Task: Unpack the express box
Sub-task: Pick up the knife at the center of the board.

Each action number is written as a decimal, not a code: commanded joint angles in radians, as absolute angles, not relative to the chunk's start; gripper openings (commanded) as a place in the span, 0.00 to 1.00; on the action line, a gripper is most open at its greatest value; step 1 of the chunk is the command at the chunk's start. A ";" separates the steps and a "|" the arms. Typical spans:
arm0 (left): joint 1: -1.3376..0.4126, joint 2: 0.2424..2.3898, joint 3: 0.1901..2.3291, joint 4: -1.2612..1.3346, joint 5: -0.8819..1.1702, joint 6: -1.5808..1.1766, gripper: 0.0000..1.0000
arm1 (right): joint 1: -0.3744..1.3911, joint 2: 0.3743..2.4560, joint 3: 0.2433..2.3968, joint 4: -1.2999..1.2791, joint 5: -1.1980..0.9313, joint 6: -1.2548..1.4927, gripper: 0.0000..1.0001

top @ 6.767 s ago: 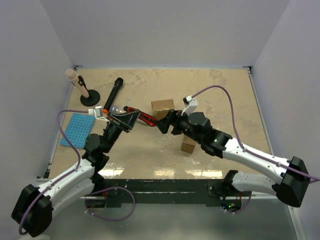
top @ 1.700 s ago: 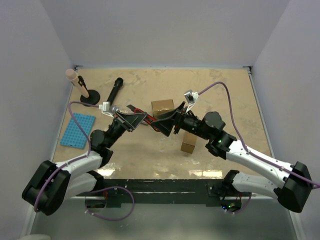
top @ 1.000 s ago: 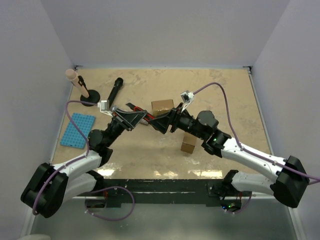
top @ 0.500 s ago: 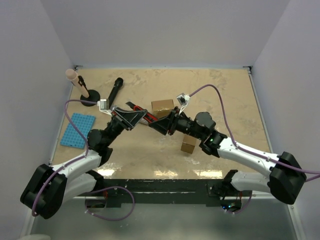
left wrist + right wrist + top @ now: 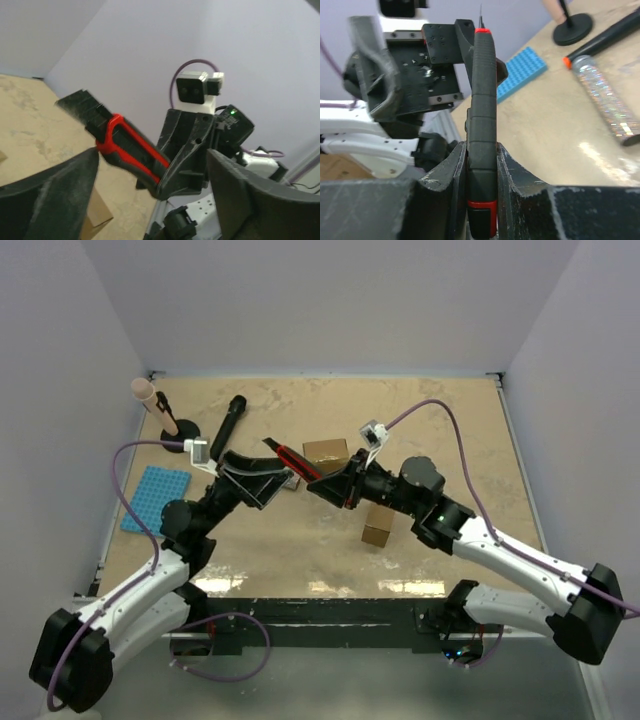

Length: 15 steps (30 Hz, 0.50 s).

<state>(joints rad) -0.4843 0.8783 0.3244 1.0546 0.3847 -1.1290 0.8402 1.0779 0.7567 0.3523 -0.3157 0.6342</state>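
A red-and-black box cutter (image 5: 297, 459) hangs in the air above the table's middle. My right gripper (image 5: 331, 484) is shut on its handle (image 5: 483, 100), with the blade tip pointing up and away. My left gripper (image 5: 272, 476) stands open just left of it, its fingers (image 5: 75, 175) apart and empty, with the cutter (image 5: 125, 145) beyond their tips. The express box, a brown carton (image 5: 325, 452), sits closed on the table just behind the two grippers.
A smaller brown carton (image 5: 377, 527) stands under the right arm. A blue studded mat (image 5: 155, 498) lies at the left. Beyond it are a black-based stand (image 5: 180, 438), a black cylinder (image 5: 228, 418) and a glittery tube (image 5: 602, 100). Walls enclose three sides.
My left gripper has let go of the cutter, opened wide and drawn back slightly left. My right gripper has closed on the handle and now carries the cutter alone, tilted higher.
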 commanded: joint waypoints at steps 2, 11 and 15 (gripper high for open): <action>-0.471 0.764 0.387 0.663 0.292 -0.878 1.00 | 0.811 1.054 0.955 0.005 -0.193 0.433 0.00; -0.434 0.706 0.590 0.183 -0.096 -0.638 0.98 | 0.811 1.238 1.248 -0.535 -0.118 0.213 0.00; -0.423 0.801 0.759 0.127 -0.065 -0.502 0.98 | 0.813 1.267 1.295 -0.633 -0.025 0.166 0.00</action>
